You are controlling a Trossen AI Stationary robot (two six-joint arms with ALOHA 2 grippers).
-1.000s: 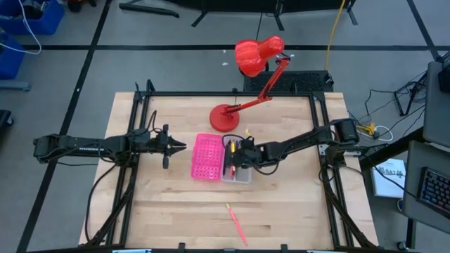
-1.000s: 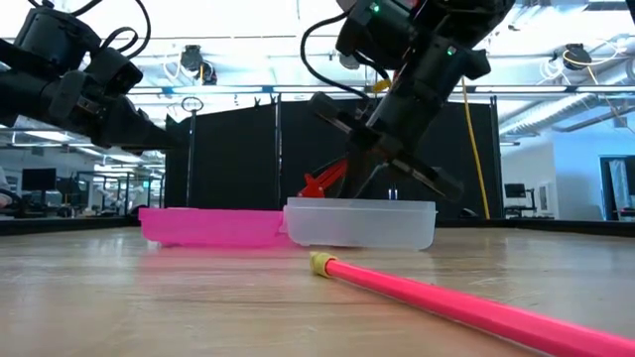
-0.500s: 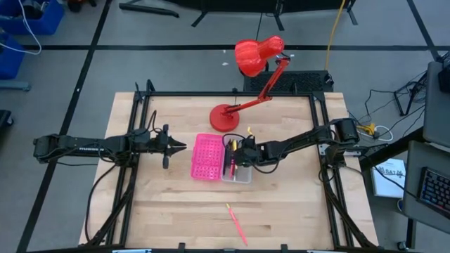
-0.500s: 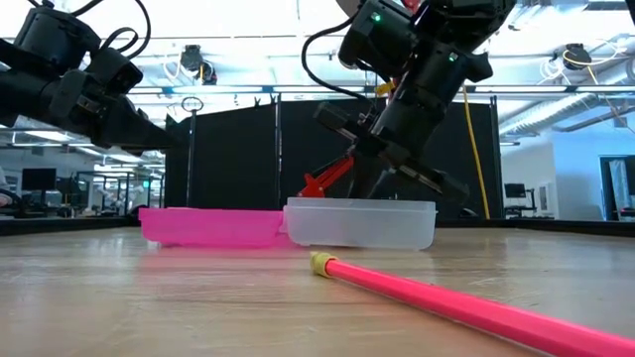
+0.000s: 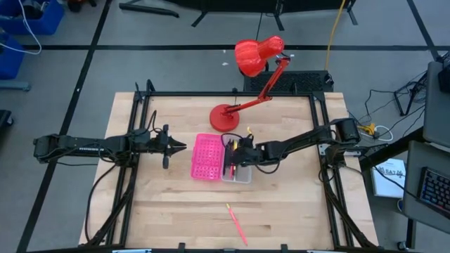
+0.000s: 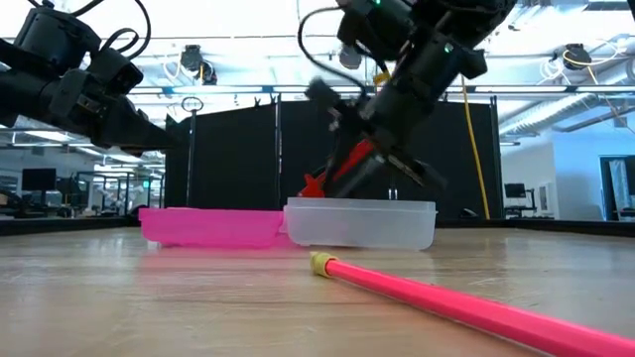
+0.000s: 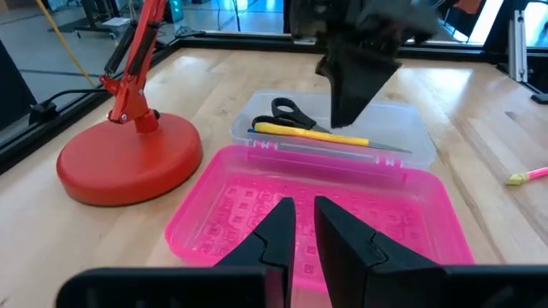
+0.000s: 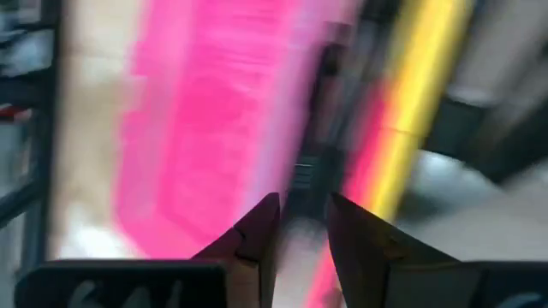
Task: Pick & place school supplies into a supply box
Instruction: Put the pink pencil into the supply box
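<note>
The supply box lies open in mid-table, with its pink half (image 5: 207, 157) on the left and its clear half (image 5: 239, 172) on the right. The clear half holds black-handled scissors (image 7: 291, 109), a yellow pencil (image 7: 310, 133) and a pink-red pen (image 5: 230, 166). A pink pencil (image 5: 237, 223) lies alone near the table's near edge. My right gripper (image 5: 236, 152) points down over the clear half, its fingers nearly together (image 8: 301, 214). My left gripper (image 5: 180, 146) hovers level to the left of the pink half, slightly open and empty. My right gripper comes from above, slanting down into the clear half (image 7: 402, 128). Motion blur hides its fingertips, so I cannot tell whether they touch the box or anything in it.
The red desk lamp's round base (image 5: 225, 118) stands just beyond the box, and its arm leans toward the far right. There is bare wood on the near half of the table, around the pink pencil (image 6: 446, 302). Black frame rails run along the table's edges.
My right gripper has stayed over the clear half, shifting and turning only a little. It is blurred now. The box, its contents and the pink pencil have stayed put.
</note>
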